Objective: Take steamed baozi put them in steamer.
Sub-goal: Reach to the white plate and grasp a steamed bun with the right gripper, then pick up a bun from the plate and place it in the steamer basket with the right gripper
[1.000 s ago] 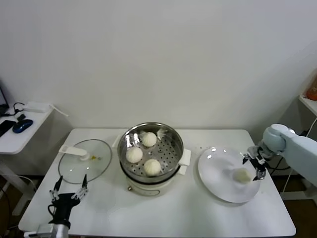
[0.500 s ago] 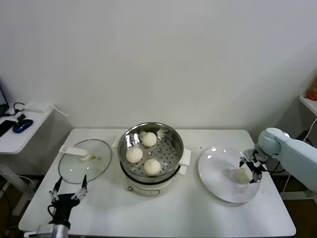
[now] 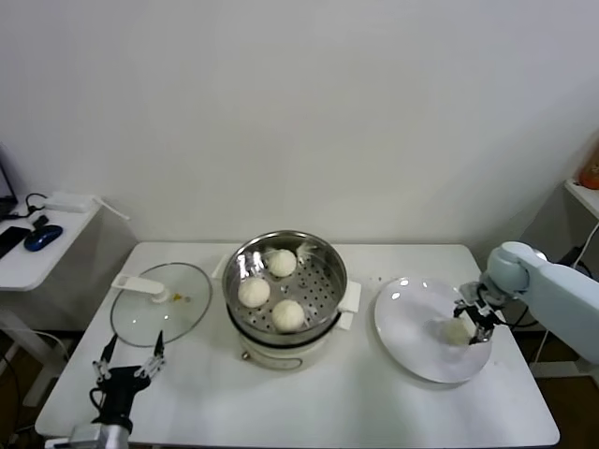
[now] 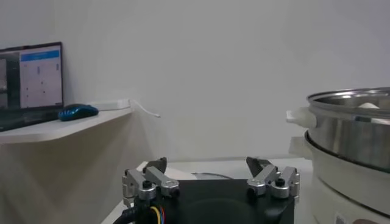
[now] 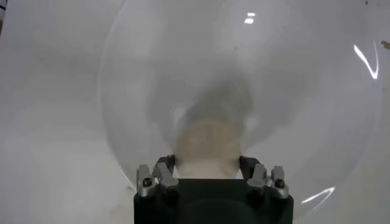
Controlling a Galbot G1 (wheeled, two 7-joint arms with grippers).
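On the white plate (image 3: 412, 360) right of the steamer (image 3: 285, 285): right gripper (image 3: 473, 323) closing around last steamed baozi (image 3: 456, 330); next, lift and carry to perforated tray. Left gripper (image 3: 126, 365) parked, fingers spread, near glass lid (image 3: 159, 304).

baozi (image 5: 206, 146) blurred, laptop (image 4: 30, 85) edge-cropped

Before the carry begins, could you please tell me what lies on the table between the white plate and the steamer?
In the head view, only bare table separates the white plate from the steamer; the steamer's white side handle juts toward the plate.
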